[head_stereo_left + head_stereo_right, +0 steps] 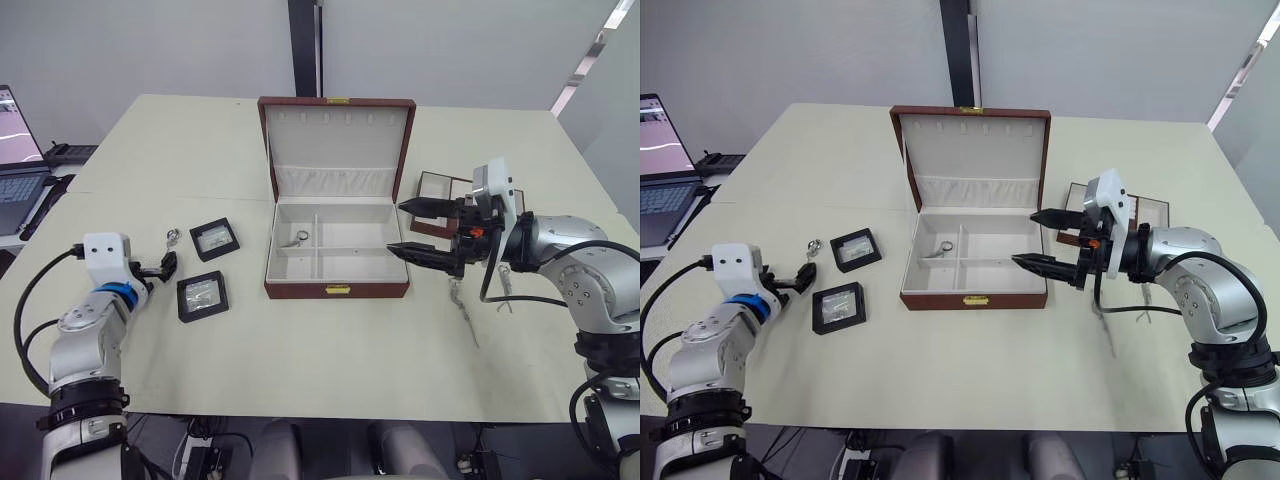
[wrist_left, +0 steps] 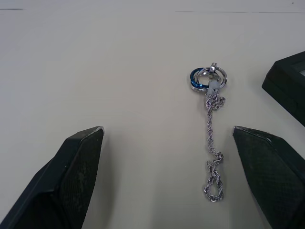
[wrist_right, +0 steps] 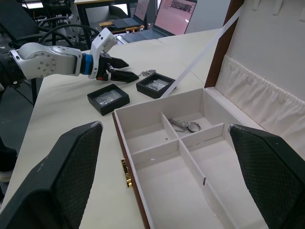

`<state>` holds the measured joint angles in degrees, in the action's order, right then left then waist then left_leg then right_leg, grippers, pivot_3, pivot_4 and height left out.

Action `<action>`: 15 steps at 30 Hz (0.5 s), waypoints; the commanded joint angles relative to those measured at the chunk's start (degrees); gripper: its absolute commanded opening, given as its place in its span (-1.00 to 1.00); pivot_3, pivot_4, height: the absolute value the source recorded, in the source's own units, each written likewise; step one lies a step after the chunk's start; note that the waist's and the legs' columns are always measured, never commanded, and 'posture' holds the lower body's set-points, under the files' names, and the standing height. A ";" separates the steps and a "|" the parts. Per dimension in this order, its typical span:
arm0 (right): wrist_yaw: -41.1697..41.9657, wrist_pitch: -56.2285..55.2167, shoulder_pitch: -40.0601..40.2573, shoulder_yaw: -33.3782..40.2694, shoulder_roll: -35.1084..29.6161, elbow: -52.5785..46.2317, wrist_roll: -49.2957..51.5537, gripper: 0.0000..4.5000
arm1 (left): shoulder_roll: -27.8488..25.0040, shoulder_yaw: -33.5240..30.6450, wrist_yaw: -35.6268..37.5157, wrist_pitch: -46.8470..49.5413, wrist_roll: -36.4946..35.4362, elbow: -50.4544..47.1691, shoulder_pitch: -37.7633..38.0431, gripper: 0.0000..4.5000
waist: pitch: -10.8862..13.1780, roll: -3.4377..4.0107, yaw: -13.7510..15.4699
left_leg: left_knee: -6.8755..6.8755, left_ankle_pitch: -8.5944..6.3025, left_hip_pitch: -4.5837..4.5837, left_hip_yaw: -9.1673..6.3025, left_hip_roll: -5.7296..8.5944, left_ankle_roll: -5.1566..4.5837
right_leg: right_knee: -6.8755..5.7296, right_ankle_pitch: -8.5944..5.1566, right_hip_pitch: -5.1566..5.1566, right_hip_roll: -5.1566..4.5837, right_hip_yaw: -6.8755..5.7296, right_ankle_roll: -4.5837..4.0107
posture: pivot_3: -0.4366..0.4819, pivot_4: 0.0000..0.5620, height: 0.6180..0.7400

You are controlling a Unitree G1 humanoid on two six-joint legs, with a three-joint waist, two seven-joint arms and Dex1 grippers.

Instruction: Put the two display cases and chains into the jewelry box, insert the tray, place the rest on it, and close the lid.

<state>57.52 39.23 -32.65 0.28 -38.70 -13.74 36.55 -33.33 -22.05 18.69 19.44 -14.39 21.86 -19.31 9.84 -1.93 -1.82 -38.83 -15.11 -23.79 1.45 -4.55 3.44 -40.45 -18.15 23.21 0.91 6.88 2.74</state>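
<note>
Straddling the ringed chain [image 2: 210,143], the left gripper [image 1: 165,266] gapes wide to pinch it; right gripper [image 1: 425,230], also wide and empty, waits at the jewelry box's [image 1: 337,291] three o'clock.

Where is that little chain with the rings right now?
The chain with rings lies flat on the table, on the robot's left side, between the open fingers of the left tool and just beside the far display case.

An open laptop [image 1: 18,170] sits beside the table's [image 1: 200,140] left edge.
</note>
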 commanded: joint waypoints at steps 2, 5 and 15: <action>0.53 0.13 -1.07 0.47 -0.56 -2.48 0.95 1.00 | 0.60 1.91 0.09 -2.81 1.63 4.30 -2.71 0.99 | -0.01 0.00 0.05 | -0.01 0.00 0.00 0.00 0.00 0.00 | 0.00 0.00 0.00 0.00 -0.01 0.00 | -0.05 -0.47 1.00; 0.49 0.17 -1.22 0.19 -0.52 -2.41 0.94 1.00 | 0.83 2.82 0.52 -3.63 1.97 8.16 -4.86 0.99 | -0.03 0.02 0.12 | -0.01 0.00 0.00 0.00 0.01 0.00 | 0.00 0.00 -0.01 0.00 0.00 0.00 | -0.05 -0.47 1.00; 0.33 0.37 -0.66 0.39 -1.17 -2.74 0.81 1.00 | 0.64 3.09 0.91 -3.01 2.03 11.02 -4.55 0.43 | -0.11 0.15 0.05 | -0.01 0.00 0.03 0.01 0.01 0.00 | -0.05 0.00 -0.01 0.00 0.01 0.00 | -0.05 -0.47 1.00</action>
<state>57.49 40.18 -32.65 -0.26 -38.84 -13.93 37.09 -32.73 -19.44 19.88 15.24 -13.40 30.36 -24.93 9.73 -1.78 -1.76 -38.85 -15.11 -23.76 1.46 -4.53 3.44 -40.51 -18.15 23.20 0.91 6.89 2.74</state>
